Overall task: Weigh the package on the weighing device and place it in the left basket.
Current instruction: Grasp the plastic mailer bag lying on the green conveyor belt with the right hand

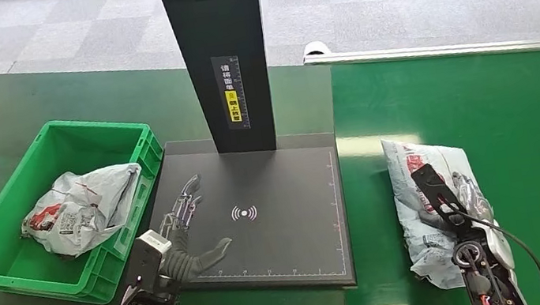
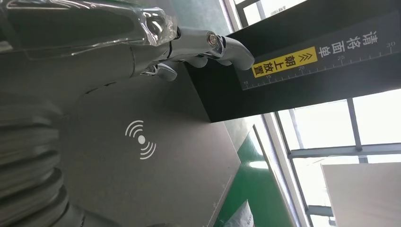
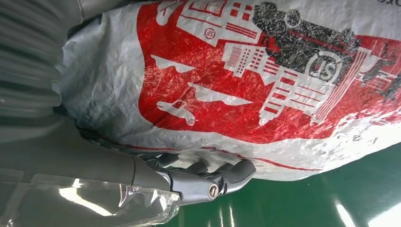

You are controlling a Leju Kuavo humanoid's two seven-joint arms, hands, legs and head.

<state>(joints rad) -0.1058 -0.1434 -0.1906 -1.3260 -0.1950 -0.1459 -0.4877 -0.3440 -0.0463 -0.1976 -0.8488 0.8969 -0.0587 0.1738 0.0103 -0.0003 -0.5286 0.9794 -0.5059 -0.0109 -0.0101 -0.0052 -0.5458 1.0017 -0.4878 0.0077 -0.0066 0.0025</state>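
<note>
The tabletop (image 1: 484,106) is dark green. The basket (image 1: 4,238) is bright green, and the bag (image 1: 83,207) in it is grey with red and black marks. The weighing device (image 1: 292,221) is black with a white wave sign and white ruler lines; its post has a yellow label. The package (image 1: 414,180) right of the weighing device is grey-white with red and black pictures. The floor (image 1: 406,6) is grey.

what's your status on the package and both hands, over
Left hand open over the scale plate, holding nothing. Right hand on the package, fingers curled at its edge; package still on the green belt. Scale plate clear.
</note>
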